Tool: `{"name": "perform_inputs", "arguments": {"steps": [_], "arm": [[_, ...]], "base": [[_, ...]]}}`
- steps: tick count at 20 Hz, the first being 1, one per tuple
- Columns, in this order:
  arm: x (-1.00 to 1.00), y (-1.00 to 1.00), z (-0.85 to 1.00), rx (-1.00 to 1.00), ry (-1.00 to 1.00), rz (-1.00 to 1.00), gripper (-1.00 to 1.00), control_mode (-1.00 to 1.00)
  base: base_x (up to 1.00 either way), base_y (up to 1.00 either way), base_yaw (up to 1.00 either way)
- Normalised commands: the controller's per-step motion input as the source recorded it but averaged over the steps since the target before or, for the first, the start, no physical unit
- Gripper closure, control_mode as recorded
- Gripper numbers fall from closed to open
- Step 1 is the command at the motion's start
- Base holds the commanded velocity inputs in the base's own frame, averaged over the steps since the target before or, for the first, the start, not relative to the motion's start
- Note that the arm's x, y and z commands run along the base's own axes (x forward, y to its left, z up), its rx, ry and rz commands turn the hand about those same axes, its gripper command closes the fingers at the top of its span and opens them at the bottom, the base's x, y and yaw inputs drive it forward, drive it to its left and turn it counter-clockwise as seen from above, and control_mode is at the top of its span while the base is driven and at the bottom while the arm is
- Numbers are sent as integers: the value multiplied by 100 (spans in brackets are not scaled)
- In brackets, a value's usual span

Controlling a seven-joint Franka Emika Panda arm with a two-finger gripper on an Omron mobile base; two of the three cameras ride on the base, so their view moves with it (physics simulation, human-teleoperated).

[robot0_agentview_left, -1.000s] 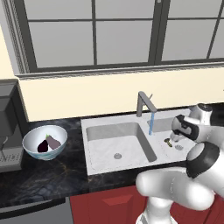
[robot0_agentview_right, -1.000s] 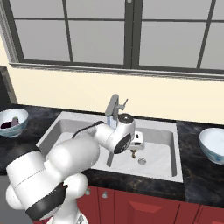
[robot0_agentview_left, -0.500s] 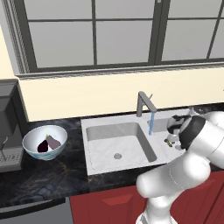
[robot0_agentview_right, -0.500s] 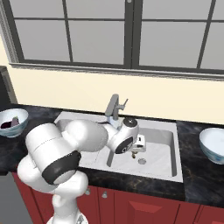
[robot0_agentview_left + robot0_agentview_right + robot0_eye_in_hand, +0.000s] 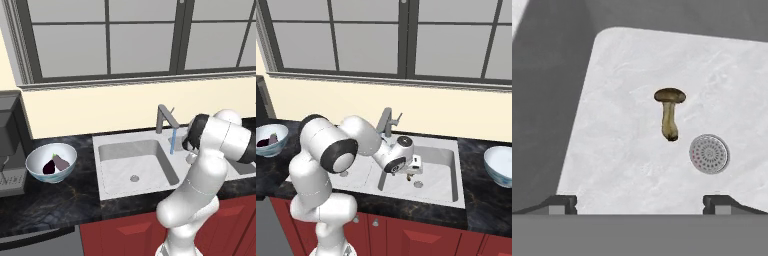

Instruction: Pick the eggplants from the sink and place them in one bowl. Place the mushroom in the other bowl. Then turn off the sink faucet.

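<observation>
Hand view looks down into the right basin of the sink (image 5: 612, 75); my gripper (image 5: 639, 202) hangs above it with its two dark tips spread wide and nothing between them; the mushroom (image 5: 669, 112) lies on the pale mottled floor, apart from the walls, its olive-brown cap toward the top of this view and its pale stem running down to a darker foot; the round grey drain (image 5: 709, 153) sits just beside that foot, not touching it; no other thing stands between my tips and the mushroom. From the left base view, the faucet (image 5: 165, 117) stands at the back edge of the sink (image 5: 115, 145) between the basins, a thin blue stream (image 5: 173, 141) falling from its slanted spout, and my own arm covers the right basin; on the dark counter near its left end the bowl (image 5: 51, 162) holds both eggplants (image 5: 55, 164), one near-black, one paler, lying side by side. The right base view adds the other bowl (image 5: 499, 166) at the counter's right end, and my gripper (image 5: 412, 167) low over the right basin close to its drain (image 5: 418, 184).
</observation>
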Motion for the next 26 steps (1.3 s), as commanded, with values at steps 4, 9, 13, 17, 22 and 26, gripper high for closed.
{"name": "perform_inputs", "arguments": {"steps": [4, 9, 13, 17, 22, 26], "arm": [[37, -15, -27, 0, 4, 0, -100, -100], [34, -15, -27, 1, 5, 0, -100, -100], [34, -11, -31, 0, 6, 0, -100, -100], [40, -4, -33, 0, 8, 0, -100, -100], [40, -3, -29, 0, 7, 0, -100, -100], [34, -10, -23, 0, 3, 0, -100, -100]], "base": [[0, 0, 0], [0, 0, 0], [0, 0, 0], [0, 0, 0], [0, 0, 0], [0, 0, 0]]}}
